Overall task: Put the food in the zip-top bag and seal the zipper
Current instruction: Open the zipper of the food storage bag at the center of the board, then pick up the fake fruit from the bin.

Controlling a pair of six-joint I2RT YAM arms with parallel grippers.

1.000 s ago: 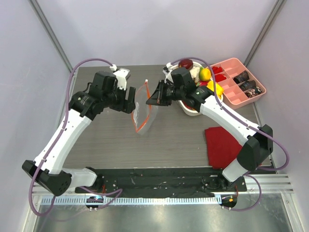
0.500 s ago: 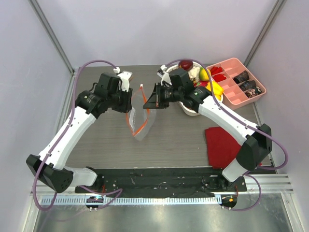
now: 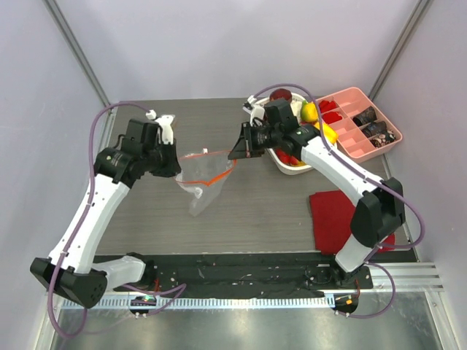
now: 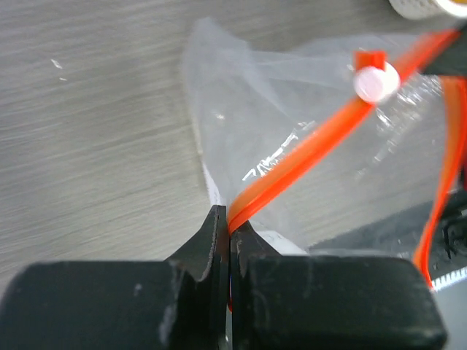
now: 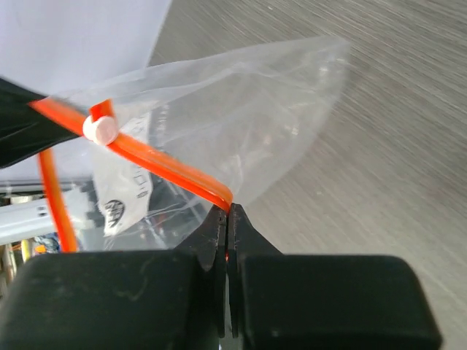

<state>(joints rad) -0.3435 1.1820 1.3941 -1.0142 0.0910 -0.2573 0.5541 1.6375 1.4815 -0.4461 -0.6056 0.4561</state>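
Bright, even light; soft shadows. 2 wrist views blurred, zipper smeared; glare specks on zip-top bag.

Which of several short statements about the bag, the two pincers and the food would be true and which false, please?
1. The left pincer is shut on the orange-red zipper strip of the clear plastic bag. True.
2. The right pincer is open and holds nothing. False: it is shut on the same strip.
3. The glossy fruit pieces are inside the bag. False: they lie in the white basket, and the bag looks empty.
4. The red folded cloth lies on the table beside the right arm. True.
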